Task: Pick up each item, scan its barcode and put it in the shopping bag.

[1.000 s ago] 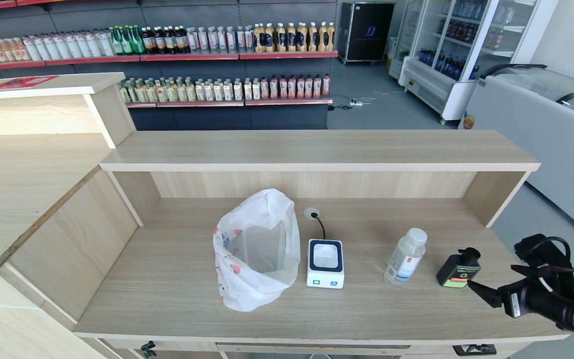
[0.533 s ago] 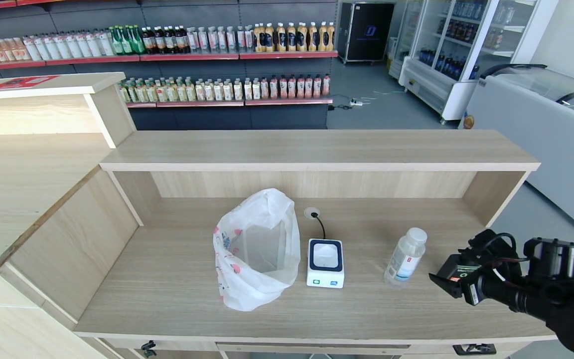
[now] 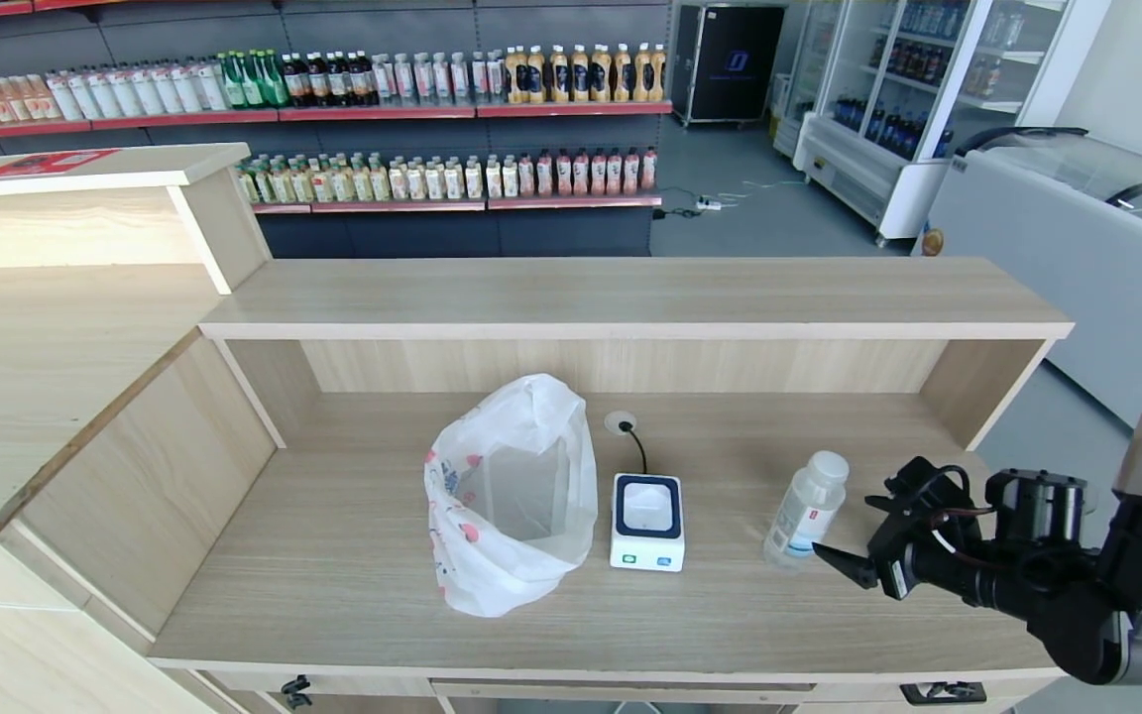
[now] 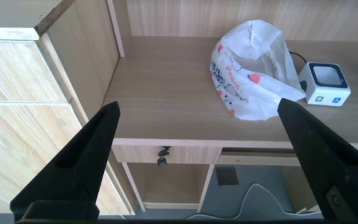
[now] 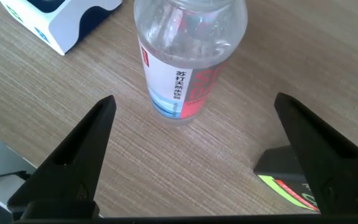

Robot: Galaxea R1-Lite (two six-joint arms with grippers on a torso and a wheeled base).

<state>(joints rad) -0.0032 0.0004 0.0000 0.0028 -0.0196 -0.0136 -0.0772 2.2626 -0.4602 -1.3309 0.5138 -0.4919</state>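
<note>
the tabletop point(image 3: 333, 555) is pale wood grain, matt and smooth. the shopping bag point(image 3: 507, 496) is thin, crinkled, milky plastic with a slight sheen. the bottle point(image 3: 806, 508) is clear glossy plastic with a slick label. the scanner point(image 3: 646, 523) is smooth white plastic. the right claw point(image 5: 194, 96) looks matt black.

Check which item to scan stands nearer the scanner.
The clear white-capped bottle, just right of the scanner; the small black item sits beyond it, farther right.
</note>
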